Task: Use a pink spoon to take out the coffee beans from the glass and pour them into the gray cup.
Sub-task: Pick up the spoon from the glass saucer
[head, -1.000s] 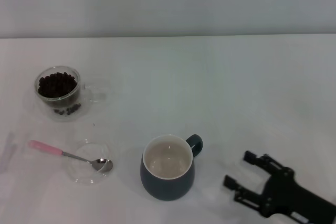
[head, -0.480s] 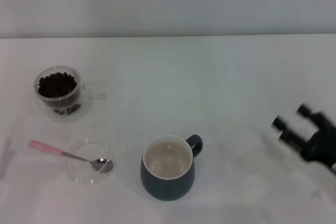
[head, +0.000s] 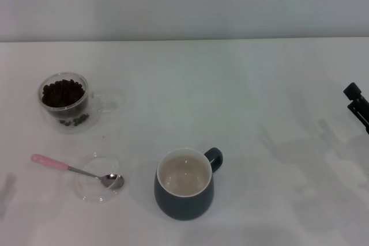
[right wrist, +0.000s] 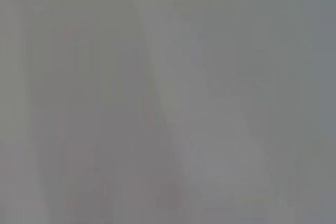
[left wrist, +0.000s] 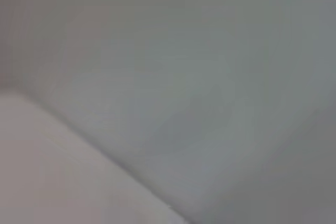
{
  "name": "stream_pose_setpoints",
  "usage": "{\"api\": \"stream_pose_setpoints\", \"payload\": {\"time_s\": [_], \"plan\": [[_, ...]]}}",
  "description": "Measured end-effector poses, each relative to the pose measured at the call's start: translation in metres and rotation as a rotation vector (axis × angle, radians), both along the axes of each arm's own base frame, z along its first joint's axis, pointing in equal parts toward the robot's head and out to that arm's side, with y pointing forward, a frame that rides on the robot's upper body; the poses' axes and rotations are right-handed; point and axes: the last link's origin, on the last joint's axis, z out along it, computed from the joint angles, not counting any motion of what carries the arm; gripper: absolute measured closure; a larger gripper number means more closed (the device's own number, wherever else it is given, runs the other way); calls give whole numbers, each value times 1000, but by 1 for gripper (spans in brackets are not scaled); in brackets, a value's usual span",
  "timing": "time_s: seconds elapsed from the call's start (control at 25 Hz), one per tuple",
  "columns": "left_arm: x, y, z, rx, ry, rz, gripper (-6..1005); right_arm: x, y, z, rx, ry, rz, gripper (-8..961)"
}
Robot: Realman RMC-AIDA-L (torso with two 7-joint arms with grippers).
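The pink spoon lies at the left front of the table, its metal bowl resting in a shallow clear glass dish. The glass stands behind it at the far left, filled with coffee beans; a few loose beans show low in it. The gray cup stands at the front centre, empty, its handle to the right. Only the tip of my right gripper shows at the right edge of the head view, far from all of them. My left gripper is out of view.
The white table runs back to a pale wall. Both wrist views show only blurred grey surfaces.
My right gripper has moved from the front right of the table, near the gray cup, up and away to the right edge. The spoon, glass and cup have not moved.
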Motion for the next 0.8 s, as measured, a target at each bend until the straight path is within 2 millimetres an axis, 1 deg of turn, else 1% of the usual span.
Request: {"api": "stream_pose_setpoints", "payload": {"time_s": [0.12, 0.28, 0.32, 0.36, 0.4, 0.44, 0.8], "plan": [[3, 4, -3, -82, -81, -17, 111, -3, 4, 0, 3, 0, 11, 92], [5, 14, -9, -181, -115, -29, 111, -7, 8, 0, 9, 3, 27, 92], [5, 14, -9, -181, -115, -29, 111, -8, 8, 1, 11, 4, 31, 92], [6, 20, -12, -221, -124, -22, 111, -8, 8, 1, 12, 4, 33, 92], [6, 20, -12, -221, -124, -22, 111, -8, 8, 1, 13, 5, 35, 92], [6, 31, -19, -287, -139, 1, 111, -8, 8, 1, 14, 5, 36, 92], [14, 51, -23, -317, -126, -16, 111, -8, 8, 1, 16, 5, 36, 91]]}}
